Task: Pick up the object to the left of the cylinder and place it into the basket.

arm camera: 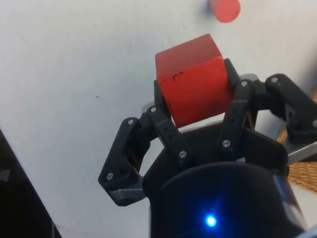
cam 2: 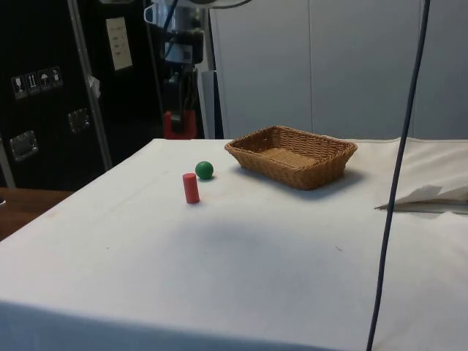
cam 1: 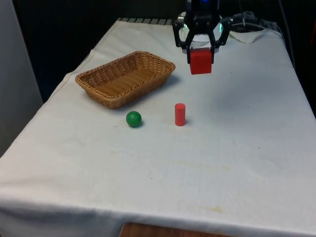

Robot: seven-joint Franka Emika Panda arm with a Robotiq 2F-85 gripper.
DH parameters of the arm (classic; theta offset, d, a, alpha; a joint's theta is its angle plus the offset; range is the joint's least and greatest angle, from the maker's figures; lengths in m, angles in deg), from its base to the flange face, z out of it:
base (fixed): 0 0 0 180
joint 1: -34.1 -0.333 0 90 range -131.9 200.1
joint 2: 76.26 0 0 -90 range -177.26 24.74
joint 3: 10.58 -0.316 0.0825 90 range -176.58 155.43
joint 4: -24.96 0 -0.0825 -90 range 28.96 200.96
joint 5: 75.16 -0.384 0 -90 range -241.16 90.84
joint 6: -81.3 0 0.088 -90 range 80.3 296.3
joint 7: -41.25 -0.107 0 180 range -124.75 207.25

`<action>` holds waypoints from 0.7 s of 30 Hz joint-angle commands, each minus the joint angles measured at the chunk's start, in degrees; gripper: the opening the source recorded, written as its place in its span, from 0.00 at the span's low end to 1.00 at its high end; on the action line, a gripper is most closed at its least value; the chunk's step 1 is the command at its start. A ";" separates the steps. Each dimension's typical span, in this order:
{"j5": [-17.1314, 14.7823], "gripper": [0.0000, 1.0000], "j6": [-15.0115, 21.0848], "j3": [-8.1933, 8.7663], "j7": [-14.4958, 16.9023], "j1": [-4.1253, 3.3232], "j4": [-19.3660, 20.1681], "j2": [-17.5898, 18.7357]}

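One red cube (cam 1: 201, 61) sits clamped in my end effector (cam 1: 200, 53), above the counter (cam 1: 237, 148); from the front it seems squarely held by two opposite sides, so it should not twist free before the basket (cam 1: 126, 77).

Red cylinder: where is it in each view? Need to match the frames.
Front view: red cylinder stands upright mid-table, beside the green ball, which is on the front view's left.
Side view: upright, nearer the camera than the ball.
Wrist view: its round top, beyond the red cube.
Shared landmark: wicker basket.
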 commanded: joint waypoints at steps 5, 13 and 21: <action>0.97 0.03 -0.52 1.43 0.92 0.00 1.32 -2.18; 0.97 0.03 -1.15 3.04 2.75 0.17 2.52 -4.47; 0.97 0.03 -1.09 4.64 4.81 0.34 4.30 -6.19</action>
